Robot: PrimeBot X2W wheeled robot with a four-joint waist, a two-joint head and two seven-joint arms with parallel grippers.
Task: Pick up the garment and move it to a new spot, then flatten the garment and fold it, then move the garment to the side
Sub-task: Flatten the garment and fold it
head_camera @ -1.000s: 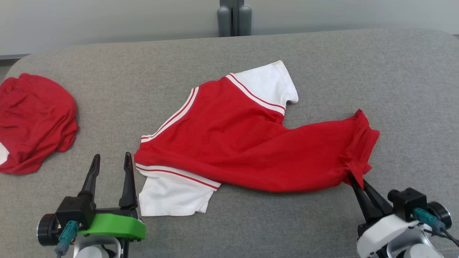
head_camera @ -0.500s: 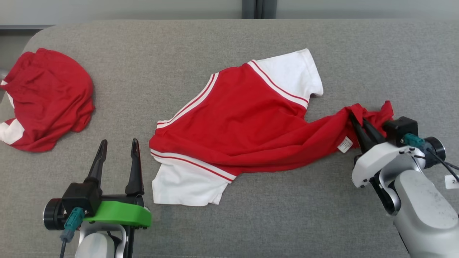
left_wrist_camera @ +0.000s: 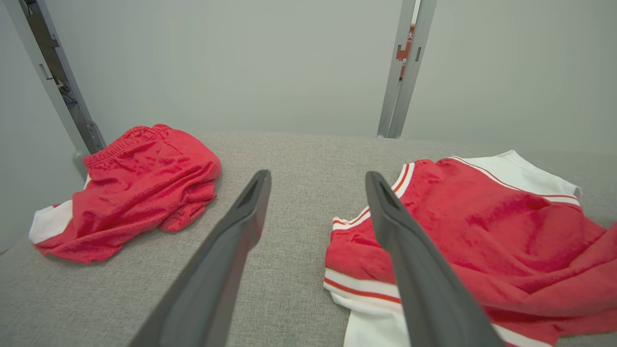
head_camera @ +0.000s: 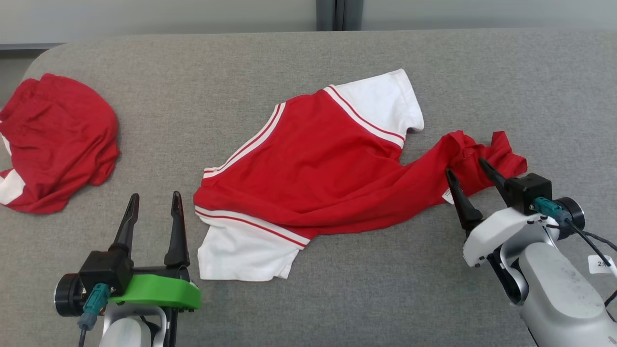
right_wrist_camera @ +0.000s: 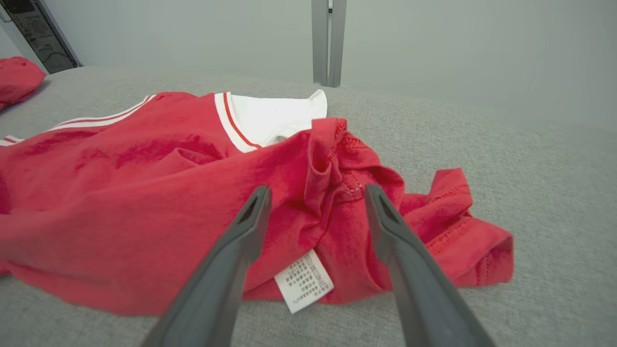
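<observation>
2 garments: shirt [head_camera: 308,173] mid-frame, pile [head_camera: 58,140] cropped at left edge | left gripper [head_camera: 155,195], right gripper [head_camera: 465,166]: both gaping, holding nothing

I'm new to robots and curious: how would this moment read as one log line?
left gripper open, idle | right gripper open astride shirt end, no grip | shirt rumpled on grey surface | fold not begun

Tag [head_camera: 601,264] by rt arm [head_camera: 554,284] reads "2"; garment [right_wrist_camera: 120,202] care label [right_wrist_camera: 303,281] print illegible.
</observation>
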